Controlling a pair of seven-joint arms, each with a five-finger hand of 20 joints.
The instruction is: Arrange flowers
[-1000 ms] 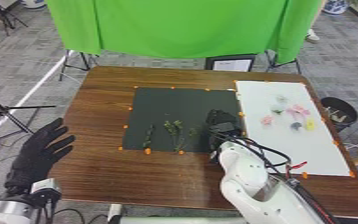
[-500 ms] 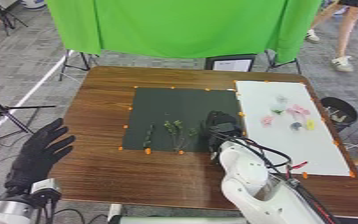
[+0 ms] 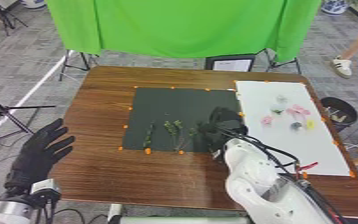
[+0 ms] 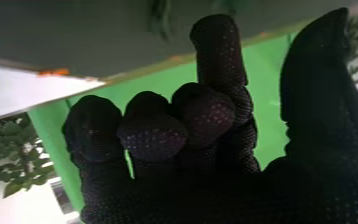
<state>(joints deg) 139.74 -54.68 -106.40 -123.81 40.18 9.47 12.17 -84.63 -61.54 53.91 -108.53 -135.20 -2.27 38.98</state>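
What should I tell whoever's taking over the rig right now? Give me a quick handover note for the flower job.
Left hand: open, empty, by the table's left edge.
Right hand: over the right side of the dark mat, thumb apart from the fingers, some of them bent; nothing seen in its grasp.
Things: green sprigs on the dark mat's near part; pink and yellow flowers and other small blooms on the white mat.
Done: sprigs lie side by side on the dark mat.
Left: probably bringing the blooms over to join them.
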